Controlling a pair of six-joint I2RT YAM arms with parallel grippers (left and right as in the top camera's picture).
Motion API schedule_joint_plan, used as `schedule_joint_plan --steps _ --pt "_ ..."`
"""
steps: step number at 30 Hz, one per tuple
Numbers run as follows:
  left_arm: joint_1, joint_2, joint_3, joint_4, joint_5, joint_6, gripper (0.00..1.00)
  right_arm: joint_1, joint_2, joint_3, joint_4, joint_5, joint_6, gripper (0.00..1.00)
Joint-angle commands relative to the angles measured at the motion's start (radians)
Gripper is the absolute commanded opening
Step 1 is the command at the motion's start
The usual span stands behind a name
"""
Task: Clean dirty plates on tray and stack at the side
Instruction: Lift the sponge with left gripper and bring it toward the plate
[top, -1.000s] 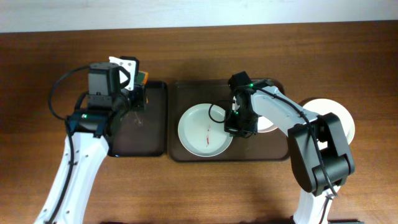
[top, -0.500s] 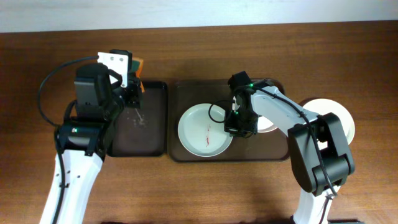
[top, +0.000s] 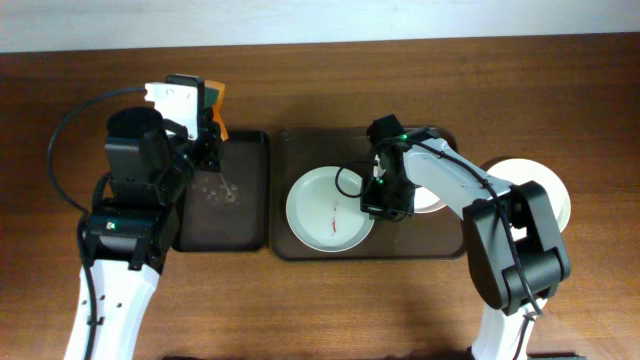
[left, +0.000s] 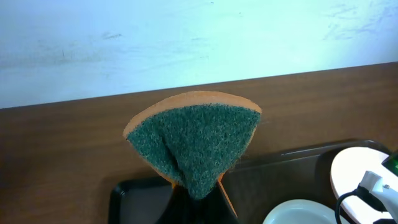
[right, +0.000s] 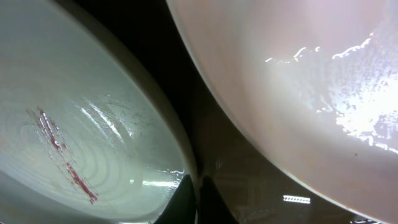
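A white plate with a red smear (top: 318, 195) lies on the left half of the large dark tray (top: 330, 148). My right gripper (top: 384, 206) is shut on this plate's right rim; the right wrist view shows its fingers (right: 199, 194) pinching the rim of the smeared plate (right: 74, 137). A second white plate (top: 433, 200) lies on the tray just to the right, partly under the arm, and shows clean in the right wrist view (right: 298, 81). A third plate (top: 556, 196) lies on the table right of the tray. My left gripper (top: 207, 112) is shut on a green and orange sponge (left: 196, 146), held up over the far end of the narrow tray.
The narrow dark tray (top: 225, 215) lies left of the large tray, with wet specks on it. A pale wall edge runs along the table's far side. Bare brown tabletop lies in front of both trays.
My left arm has lifted the sponge and drawn back toward the far left, off the narrow tray's middle. The right arm and the plates have not moved.
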Motion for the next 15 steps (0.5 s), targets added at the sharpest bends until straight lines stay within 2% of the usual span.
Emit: schedule_joint_plan --steps 1,15 --pt "0.004 -0.023 0.016 0.016 0.004 0.016 0.0 -0.003 -0.01 -0.004 0.002 0.006 -0.005 0.04" --pt "0.004 0.047 0.016 -0.041 0.004 0.015 0.0 -0.003 -0.01 -0.004 0.003 0.006 -0.005 0.04"
